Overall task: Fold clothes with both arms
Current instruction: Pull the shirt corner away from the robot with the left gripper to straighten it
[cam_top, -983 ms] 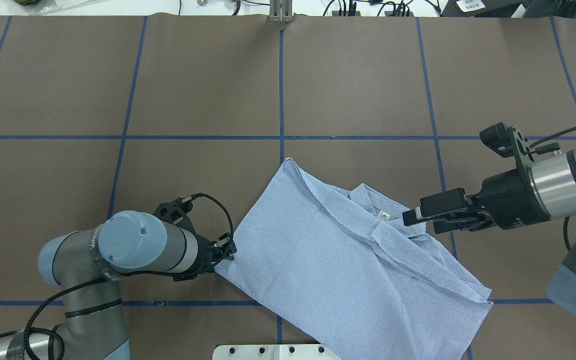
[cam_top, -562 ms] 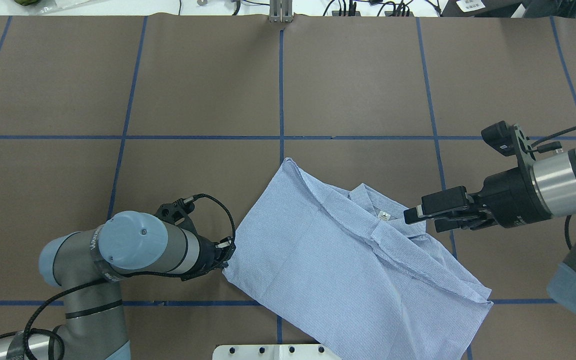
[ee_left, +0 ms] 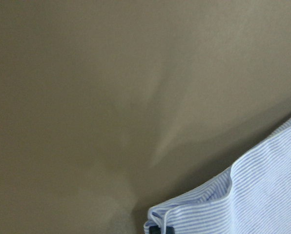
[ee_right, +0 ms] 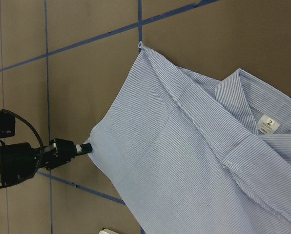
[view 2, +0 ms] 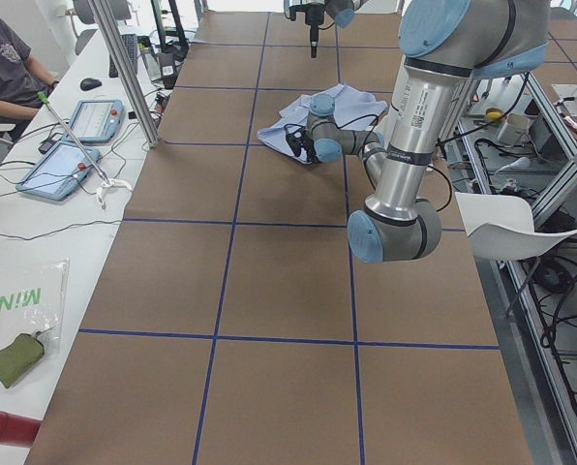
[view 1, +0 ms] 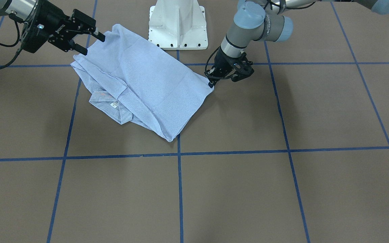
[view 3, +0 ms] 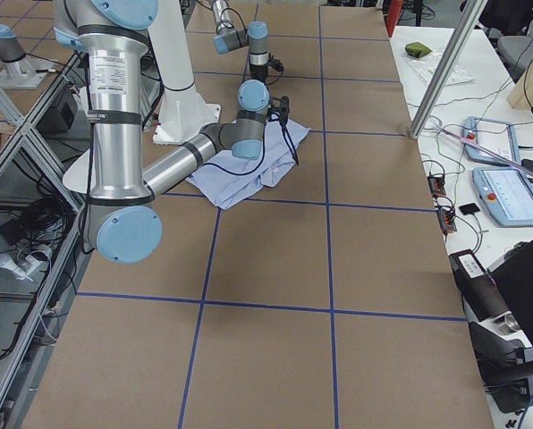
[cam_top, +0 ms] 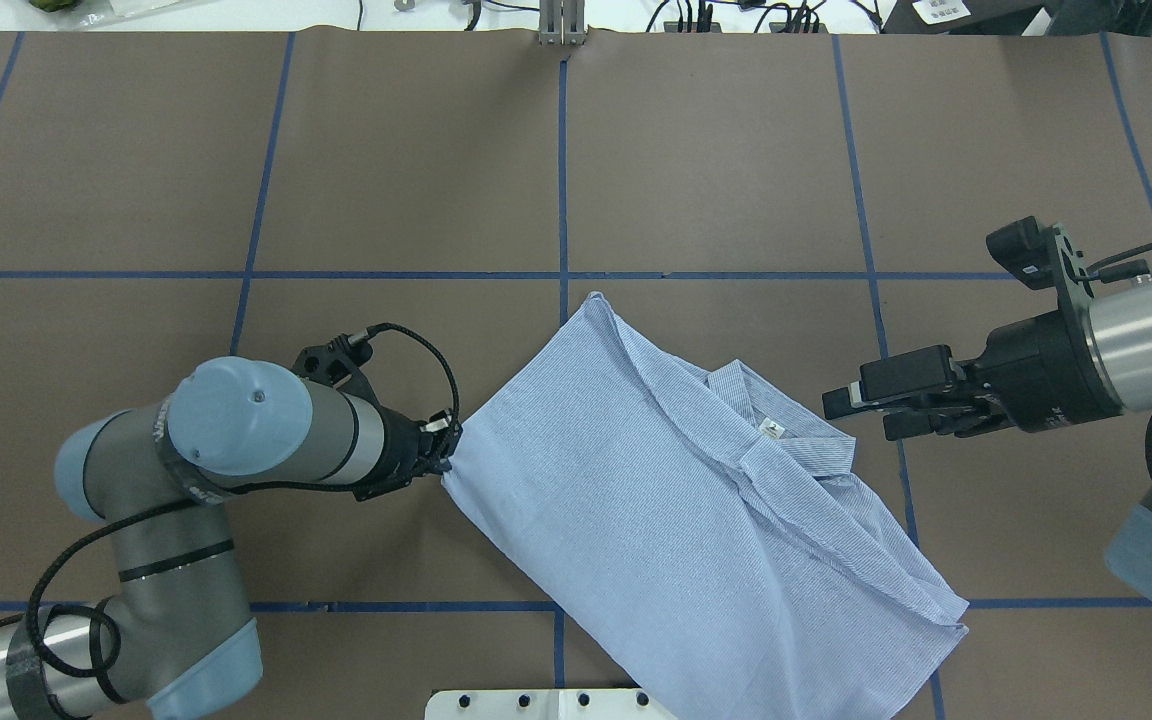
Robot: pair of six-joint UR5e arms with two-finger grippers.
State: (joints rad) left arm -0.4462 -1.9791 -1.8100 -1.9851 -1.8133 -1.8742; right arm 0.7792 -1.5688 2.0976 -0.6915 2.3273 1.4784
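Shirt [cam_top: 676, 500] corner dragged outward, left pincer [cam_top: 446, 455] clenched on it, right pincer [cam_top: 856, 418] open, empty

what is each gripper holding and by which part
The left gripper pinches the shirt by one corner of the folded fabric. The right gripper is open beside the collar, holding nothing.

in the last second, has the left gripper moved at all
Yes. The left gripper, shut on the shirt corner, has moved up the overhead view, away from the near blue tape line, dragging that corner with it.
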